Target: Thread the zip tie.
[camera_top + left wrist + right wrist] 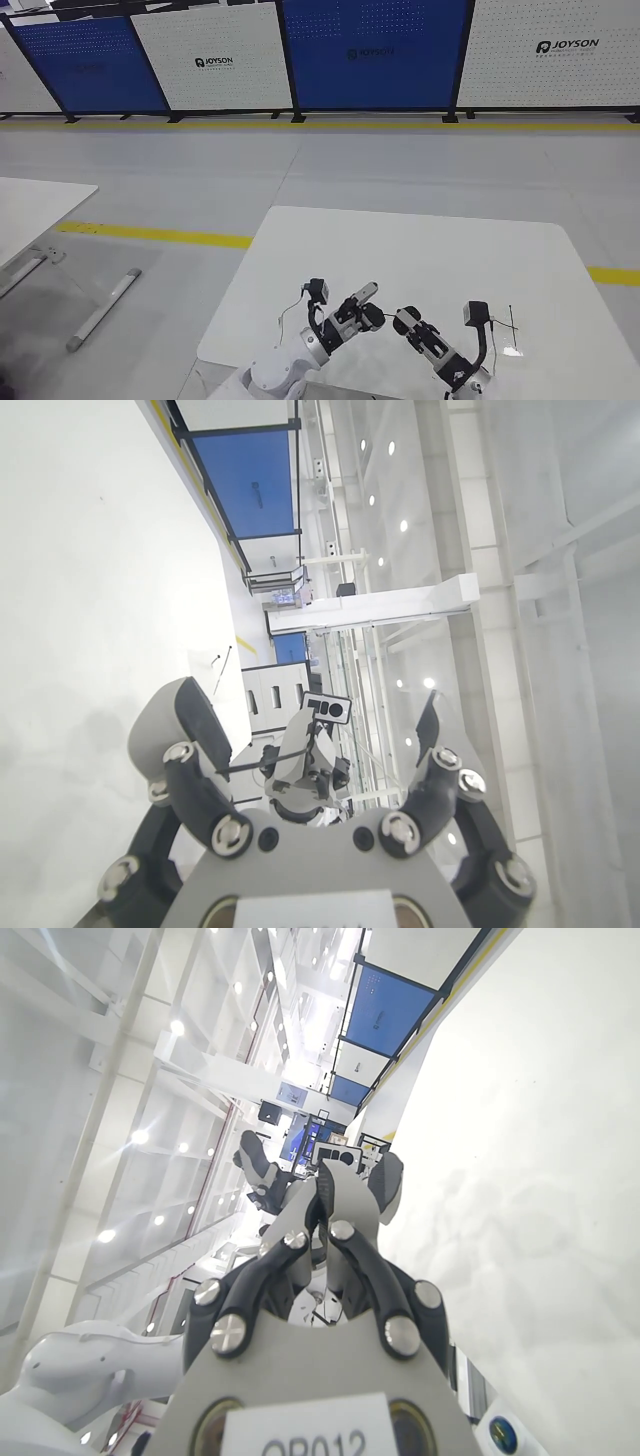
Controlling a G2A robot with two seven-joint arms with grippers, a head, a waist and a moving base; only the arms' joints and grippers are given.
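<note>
We log the right gripper (327,1180) pinched tight on the zip tie (260,764), a thin, stiff black strap held above the smooth white table (420,250). Its free end points toward the left gripper (312,705), likely offered for a second grasp. The left's dark ribbed pads (200,710) stand wide apart, holding nothing. Spare ties (512,325) lie flat near the right arm.

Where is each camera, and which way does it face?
Top view: atop the robot, looking down at the table; left pincer and right pincer show.
Left wrist view: left wrist, looking past its open pincer at the right pincer holding a zip tie.
Right wrist view: right wrist, looking past its shut pincer at the left pincer.
Shared: all show both pincers.
</note>
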